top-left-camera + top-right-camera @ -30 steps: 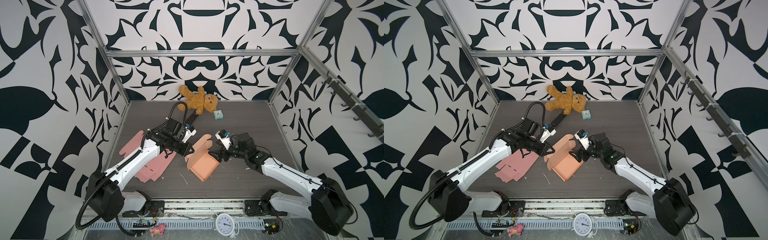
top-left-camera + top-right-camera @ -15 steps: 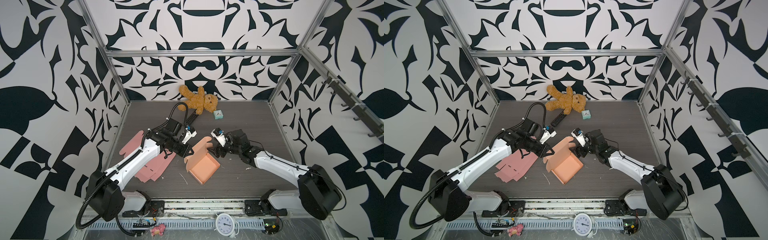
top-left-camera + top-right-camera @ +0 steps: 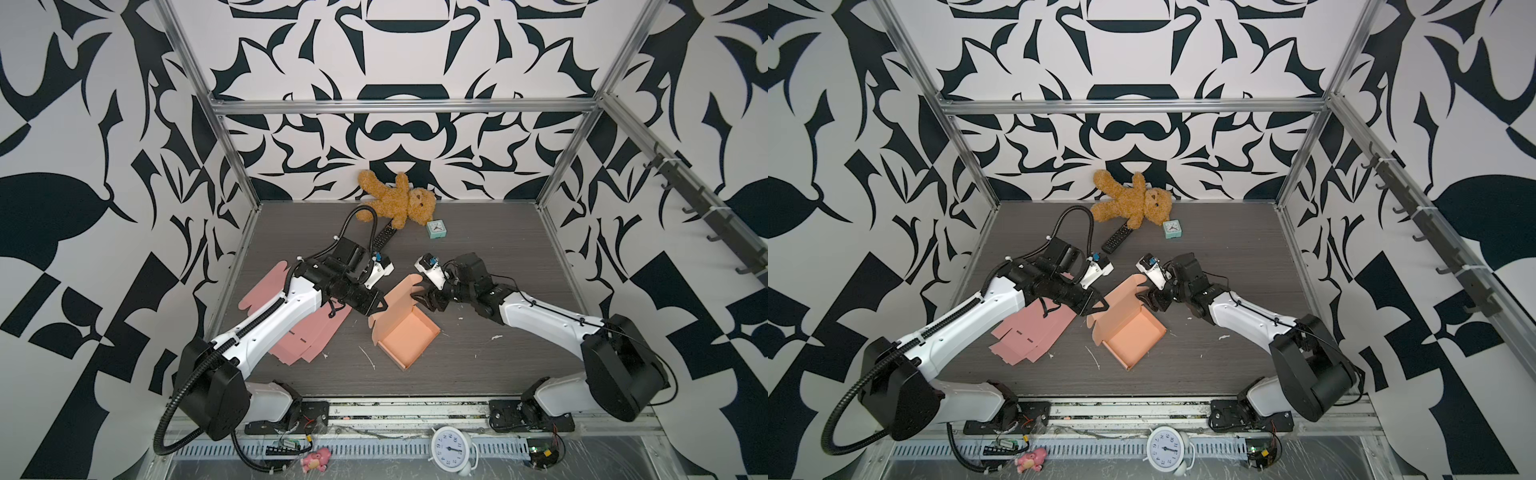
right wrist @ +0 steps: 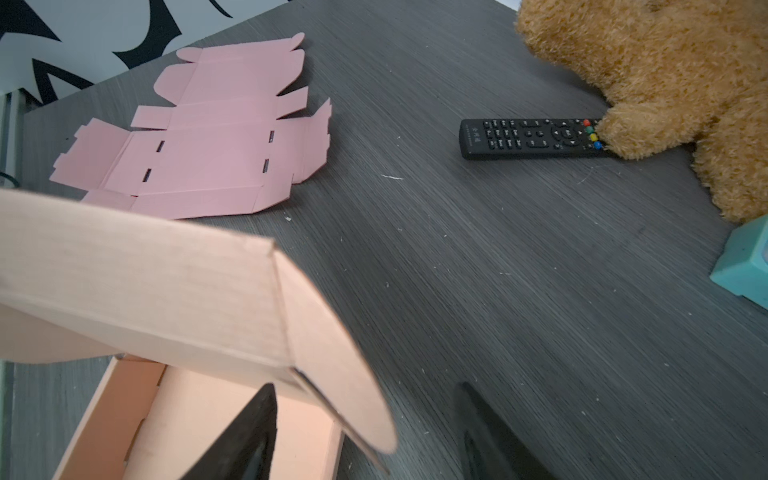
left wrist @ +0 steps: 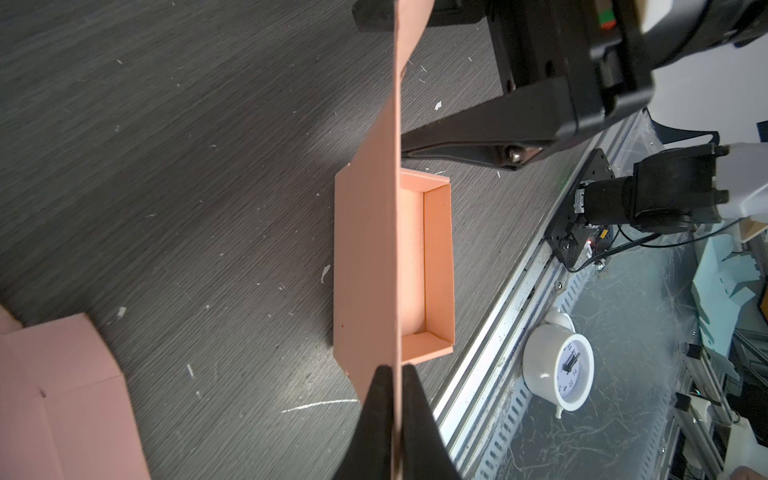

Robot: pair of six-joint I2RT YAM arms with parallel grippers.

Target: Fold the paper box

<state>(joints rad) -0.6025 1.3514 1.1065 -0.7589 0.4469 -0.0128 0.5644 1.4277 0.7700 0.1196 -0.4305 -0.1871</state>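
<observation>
A: Looking for the orange paper box (image 3: 405, 338).
B: Found just below the middle of the frame in both top views, on the dark table (image 3: 478, 257). Tray open upward, walls folded up. Lid (image 3: 401, 291) standing up from the tray's upper-left wall.
A: And the left gripper (image 3: 380, 306)?
B: Extended from the left of the frame, clenched on the lid's free edge. Clearest in the left wrist view: fingertips (image 5: 378, 399) pressed against both faces of the thin cardboard at the bottom middle of that picture.
A: What about the right gripper (image 3: 422, 300)?
B: Extended from the right of the frame, at the lid's upper-right end. Spread wide, grasping nothing. In the right wrist view, one finger (image 4: 253, 436) low in the picture over the tray, its twin further right over bare table, with the lid's rounded side flap (image 4: 328, 357) hanging between. Hard to tell whether touching the flap.
A: Anything else around?
B: Flat pink blanks (image 3: 309, 338) lying left of the box, partly under the left arm. Teddy bear (image 3: 399, 203) at the top middle of the table against the back wall, one paw on a black remote (image 3: 384, 237), with a small teal clock (image 3: 436, 229) just to the right. Down at the bottom edge, off the table, a white alarm clock (image 3: 451, 451), and a pink toy (image 3: 316, 459) further left.
</observation>
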